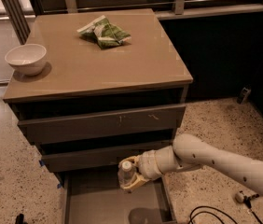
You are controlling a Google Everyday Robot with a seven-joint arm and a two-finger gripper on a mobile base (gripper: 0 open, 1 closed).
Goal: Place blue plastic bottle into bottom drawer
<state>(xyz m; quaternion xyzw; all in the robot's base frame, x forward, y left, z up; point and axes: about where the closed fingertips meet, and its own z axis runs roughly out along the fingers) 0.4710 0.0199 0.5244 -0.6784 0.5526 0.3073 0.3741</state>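
The blue plastic bottle, clear with a white cap, stands upright in my gripper, which is shut around its body. The gripper holds it over the right part of the open bottom drawer, just in front of the middle drawer's front. My white arm reaches in from the right. The drawer floor below the bottle is grey, with a shadow near its front right. I cannot tell whether the bottle's base touches the floor.
On the cabinet top sit a white bowl at the left and a green-white snack bag at the back. Two upper drawers are slightly ajar. Cables lie on the speckled floor at the right.
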